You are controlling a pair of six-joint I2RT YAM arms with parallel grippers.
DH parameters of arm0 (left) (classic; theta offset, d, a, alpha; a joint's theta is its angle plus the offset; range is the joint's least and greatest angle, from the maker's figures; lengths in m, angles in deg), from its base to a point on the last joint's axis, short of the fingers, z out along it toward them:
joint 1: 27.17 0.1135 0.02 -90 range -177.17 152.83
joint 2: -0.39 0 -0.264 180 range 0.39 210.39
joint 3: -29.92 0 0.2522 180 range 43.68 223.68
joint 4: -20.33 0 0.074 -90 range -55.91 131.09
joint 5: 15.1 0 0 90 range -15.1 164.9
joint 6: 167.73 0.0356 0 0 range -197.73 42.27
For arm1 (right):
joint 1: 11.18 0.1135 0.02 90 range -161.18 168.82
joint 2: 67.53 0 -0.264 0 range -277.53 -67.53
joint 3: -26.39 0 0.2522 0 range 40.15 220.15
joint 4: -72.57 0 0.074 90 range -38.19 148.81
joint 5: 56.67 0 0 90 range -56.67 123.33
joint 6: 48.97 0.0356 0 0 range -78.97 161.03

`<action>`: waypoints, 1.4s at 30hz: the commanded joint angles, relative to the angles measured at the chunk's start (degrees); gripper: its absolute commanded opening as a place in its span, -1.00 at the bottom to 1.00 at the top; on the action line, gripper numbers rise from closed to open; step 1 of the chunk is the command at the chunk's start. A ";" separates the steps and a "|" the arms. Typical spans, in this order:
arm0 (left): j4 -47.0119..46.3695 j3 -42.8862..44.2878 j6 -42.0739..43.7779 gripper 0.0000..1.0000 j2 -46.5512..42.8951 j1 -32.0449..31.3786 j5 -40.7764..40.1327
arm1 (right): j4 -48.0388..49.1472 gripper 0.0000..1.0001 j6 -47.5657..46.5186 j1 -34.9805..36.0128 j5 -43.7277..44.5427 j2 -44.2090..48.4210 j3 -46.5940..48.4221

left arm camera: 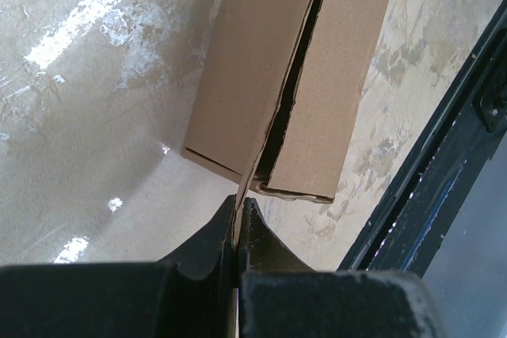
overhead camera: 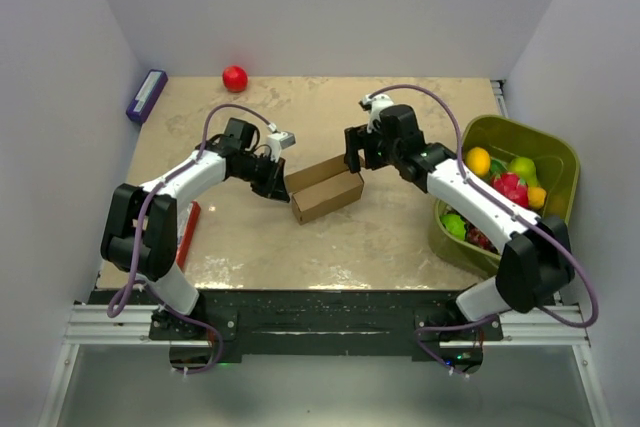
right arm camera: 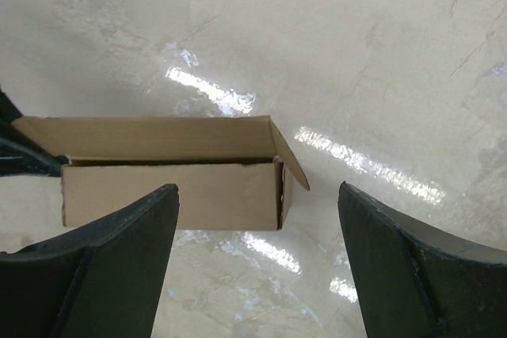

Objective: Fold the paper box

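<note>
Around lie red ball (overhead camera: 234, 78), purple box (overhead camera: 146, 95), red pack (overhead camera: 190, 227), green fruit bin (overhead camera: 515, 132).

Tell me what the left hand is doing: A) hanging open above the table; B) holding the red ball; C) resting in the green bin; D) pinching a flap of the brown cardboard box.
D: the left hand is shut on a thin flap of the brown cardboard box.

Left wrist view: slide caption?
Left hand shut on a flap of the paper box, which rests on the table.

Your brown cardboard paper box (overhead camera: 327, 190) lies centred — left gripper (overhead camera: 283, 187) at its left end, right gripper (overhead camera: 357, 160) behind its right end; green plastic bin (overhead camera: 555, 152) to its right.
</note>
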 commanded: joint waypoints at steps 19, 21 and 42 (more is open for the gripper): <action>1.10 2.32 1.86 -1.00 -0.30 0.23 -0.94 | 3.14 0.04 -9.05 -0.86 -0.56 -8.27 3.25; 1.27 2.58 1.86 -1.00 -0.21 0.14 -1.03 | 3.24 -0.02 -9.14 -0.78 -0.65 -8.27 2.89; 2.24 4.17 3.18 -1.00 -0.03 -2.06 -2.52 | 3.06 -0.33 -10.11 -0.86 -0.74 -8.10 2.28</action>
